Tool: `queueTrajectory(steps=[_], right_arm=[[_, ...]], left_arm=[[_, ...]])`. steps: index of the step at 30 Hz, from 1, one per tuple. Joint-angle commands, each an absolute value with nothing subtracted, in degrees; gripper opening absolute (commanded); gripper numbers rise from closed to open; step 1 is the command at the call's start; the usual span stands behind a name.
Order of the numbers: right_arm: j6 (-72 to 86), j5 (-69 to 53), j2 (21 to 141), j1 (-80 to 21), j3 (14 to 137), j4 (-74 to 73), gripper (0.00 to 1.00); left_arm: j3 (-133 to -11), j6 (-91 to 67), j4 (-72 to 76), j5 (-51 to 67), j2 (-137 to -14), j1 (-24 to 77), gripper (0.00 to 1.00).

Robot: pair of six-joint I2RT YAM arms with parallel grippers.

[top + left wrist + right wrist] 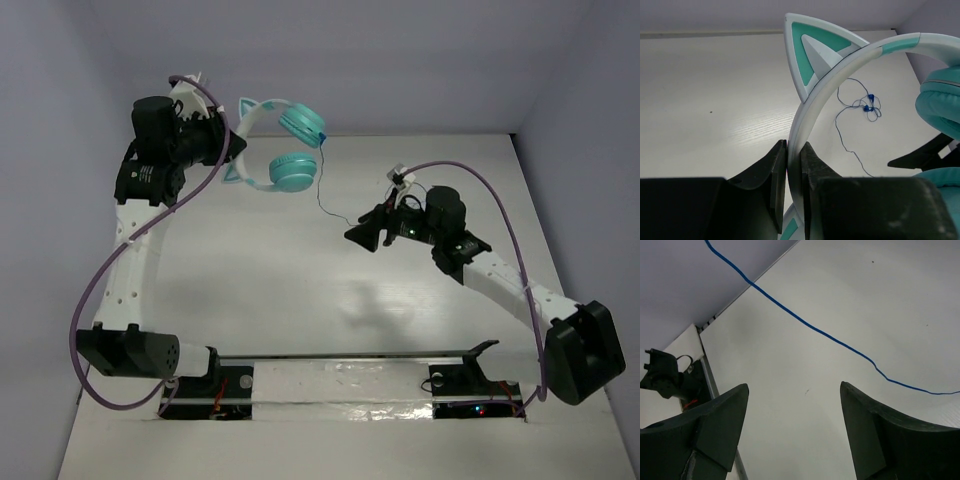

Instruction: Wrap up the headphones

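The teal headphones (290, 150) hang in the air at the far left, earcups to the right. My left gripper (230, 150) is shut on their pale headband (807, 117), just below a cat-ear point (812, 55); the band sits pinched between both fingers (777, 170). A teal earcup (942, 107) shows at the right of the left wrist view. The thin dark-blue cord (320, 190) drops from an earcup to the table and trails toward my right gripper (360, 235). That gripper (794, 385) is open and empty, high over the table, with the cord (815, 327) lying beyond its fingertips.
A loose tangle of cord (867, 105) lies on the white table (250, 260). Thick purple robot cables (105, 270) loop along both arms. Grey walls close the back and sides. A metal rail (340, 355) with the arm bases runs along the near edge.
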State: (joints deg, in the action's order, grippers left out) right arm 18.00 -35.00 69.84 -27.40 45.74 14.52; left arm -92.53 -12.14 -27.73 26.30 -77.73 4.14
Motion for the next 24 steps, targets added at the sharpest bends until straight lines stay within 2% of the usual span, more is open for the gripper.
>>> queueTrajectory(steps=[1, 4, 10, 14, 17, 18, 20, 21, 22, 24], right_arm=[[14.2, -32.3, 72.5, -28.0, 48.6, 18.5, 0.8], [12.8, -28.6, 76.5, -28.0, 49.3, 19.7, 0.81], [11.4, -28.5, 83.4, -28.0, 50.5, 20.3, 0.8], [10.3, -21.0, 83.8, -28.0, 50.6, 21.1, 0.78], [9.8, -21.1, 81.9, -28.0, 50.4, 20.5, 0.6], [10.5, -22.2, 81.6, -28.0, 50.1, 20.6, 0.44], [11.2, -24.7, 80.6, -28.0, 48.6, 21.2, 0.28], [11.9, -24.8, 79.5, -28.0, 47.9, 21.4, 0.17], [12.1, -24.2, 78.9, -28.0, 47.4, 21.5, 0.11], [12.6, -22.5, 77.2, -28.0, 45.9, 22.3, 0.09]], left_arm=[[-98.3, -14.7, -24.6, 30.8, -76.6, 4.2, 0.0], [-99.6, -15.5, -24.1, 31.9, -76.9, 4.2, 0.0], [-101.2, -16.9, -22.9, 33.9, -77.7, 4.2, 0.0], [-103.6, -17.5, -23.2, 35.9, -78.7, 4.2, 0.0], [-105.1, -17.3, -23.8, 33.5, -78.7, 4.2, 0.0], [-105.6, -17.3, -24.2, 32.7, -79.1, 4.2, 0.0], [-106.5, -17.7, -24.1, 32.7, -79.7, 4.2, 0.0], [-106.8, -18.0, -23.7, 32.9, -80.2, 4.2, 0.0], [-107.3, -18.4, -23.4, 32.9, -80.3, 4.2, 0.0], [-108.2, -19.2, -22.9, 32.8, -80.7, 4.2, 0.0]])
